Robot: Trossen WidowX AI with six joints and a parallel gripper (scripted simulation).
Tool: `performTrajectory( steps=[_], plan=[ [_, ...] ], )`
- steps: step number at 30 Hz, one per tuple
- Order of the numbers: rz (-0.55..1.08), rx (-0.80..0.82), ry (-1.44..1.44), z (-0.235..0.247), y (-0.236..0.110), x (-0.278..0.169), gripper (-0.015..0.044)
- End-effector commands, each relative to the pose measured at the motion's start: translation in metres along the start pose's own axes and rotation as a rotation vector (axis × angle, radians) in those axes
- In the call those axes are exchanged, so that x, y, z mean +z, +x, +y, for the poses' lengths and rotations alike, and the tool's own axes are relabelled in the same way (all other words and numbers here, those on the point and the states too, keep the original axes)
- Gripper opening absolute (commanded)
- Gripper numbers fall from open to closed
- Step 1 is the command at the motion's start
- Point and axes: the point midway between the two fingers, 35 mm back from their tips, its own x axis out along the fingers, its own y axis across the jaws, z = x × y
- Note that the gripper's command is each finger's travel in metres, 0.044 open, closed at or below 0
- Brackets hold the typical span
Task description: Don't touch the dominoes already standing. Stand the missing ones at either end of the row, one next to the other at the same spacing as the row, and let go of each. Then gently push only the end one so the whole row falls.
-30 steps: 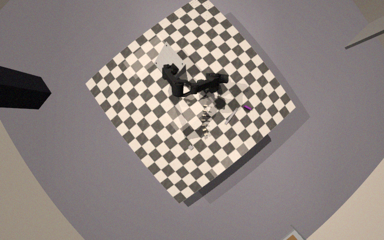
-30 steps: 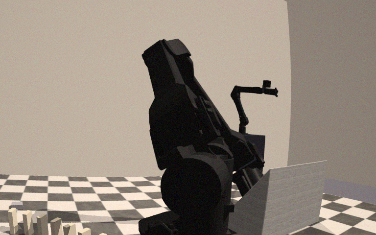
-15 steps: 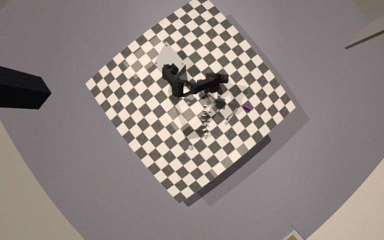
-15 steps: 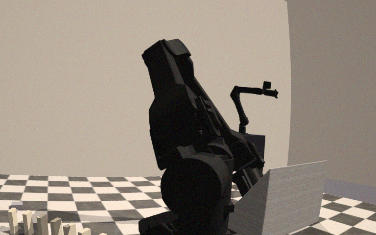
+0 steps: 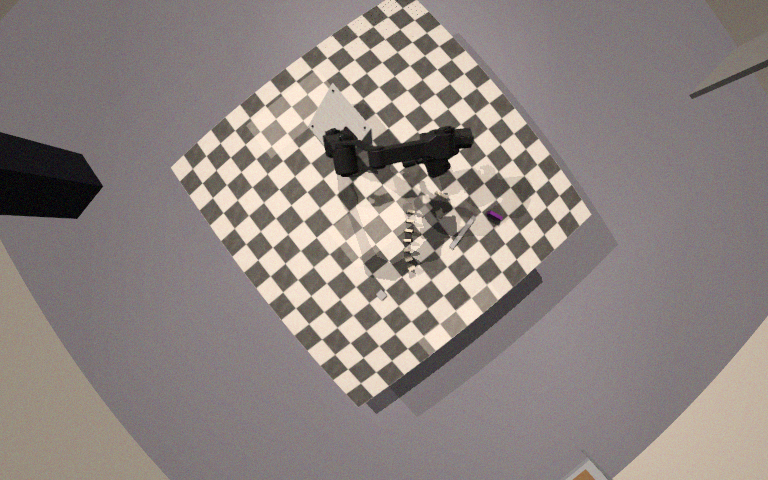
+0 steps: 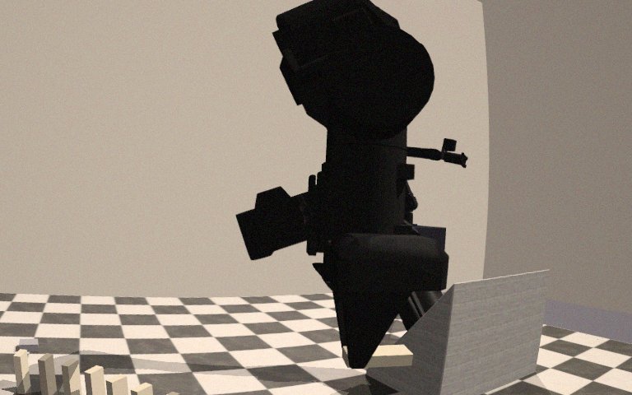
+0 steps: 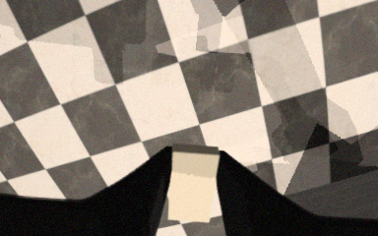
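Note:
A row of several cream dominoes (image 5: 410, 237) (image 6: 69, 376) stands on the checkered table (image 5: 271, 169) (image 6: 139, 326). My gripper (image 7: 194, 154) (image 6: 360, 356) is shut on one more cream domino (image 7: 193, 189) (image 6: 392, 355). It holds this domino level and low over the table, to the right of the row and well apart from it. In the top view the black arm (image 5: 396, 150) reaches out from its base toward the row's near end, and the wrist hides the held domino there.
A grey wedge-shaped panel (image 6: 494, 330) stands just right of the gripper. A thin grey bar (image 5: 461, 232) and a purple piece (image 5: 494, 215) lie right of the row. A small grey block (image 5: 381, 294) (image 6: 27, 343) lies beyond the row's far end.

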Motion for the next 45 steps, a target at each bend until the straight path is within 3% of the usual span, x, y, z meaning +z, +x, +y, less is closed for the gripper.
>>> performTrajectory(
  steps=[1, 5, 21, 33, 45],
  plan=[
    [0.004, 0.001, 0.004, 0.001, -0.03, -0.001, 0.0107],
    [0.004, 0.002, -0.065, 0.004, -0.032, -0.003, 0.0107],
    [-0.001, 0.01, -1.654, 0.074, -0.034, -0.05, 0.0107],
    [-0.002, 0.022, -1.67, 0.076, -0.032, -0.051, 0.0107],
    [-0.037, 0.23, -1.639, 0.097, -0.002, -0.058, 0.0107]
  ],
)
